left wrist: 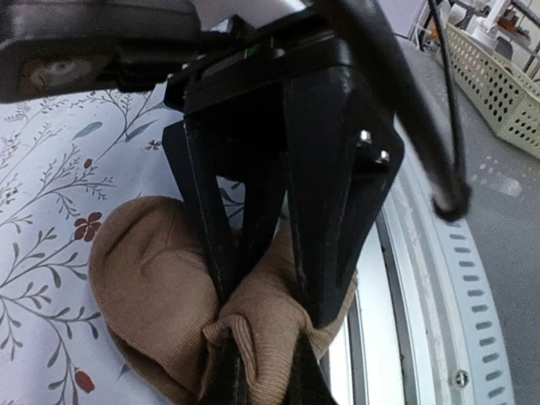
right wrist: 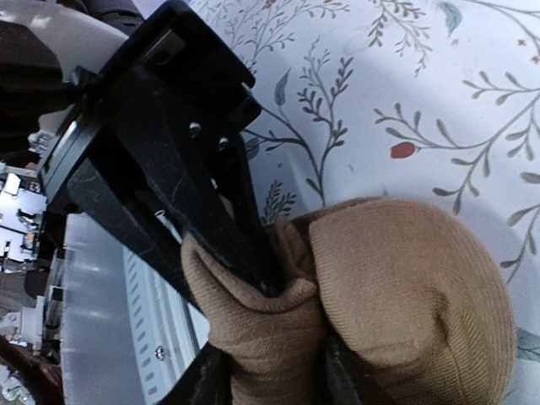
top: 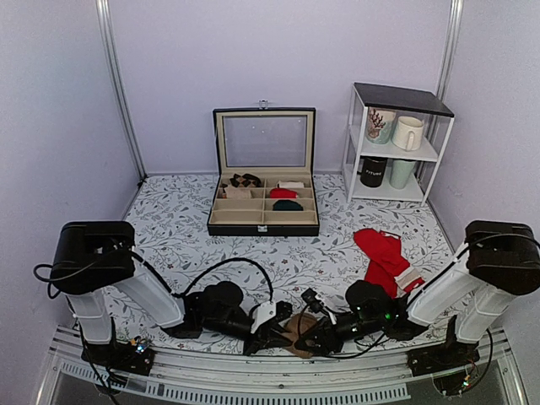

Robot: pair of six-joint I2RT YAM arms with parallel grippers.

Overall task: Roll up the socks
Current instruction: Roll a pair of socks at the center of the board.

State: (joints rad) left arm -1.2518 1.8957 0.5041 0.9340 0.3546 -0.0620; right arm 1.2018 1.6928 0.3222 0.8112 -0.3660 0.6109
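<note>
The socks [left wrist: 143,278], rolled, are lying just beside the rail [left wrist: 405,278]. The left gripper [left wrist: 263,371] is clamping a fold in its jaws. The right gripper [right wrist: 270,367] is straddling fabric, and I cannot tell whether its jaws are gripping. Any tugging apart is risking unrolling them, or dragging them over the rail.

Tan socks [top: 298,324] mostly hidden under left gripper [top: 281,329] & right gripper [top: 312,334], top view. Wrist views: own fingers [left wrist: 226,381] cut off at btm edge; right's hold unclear.
</note>
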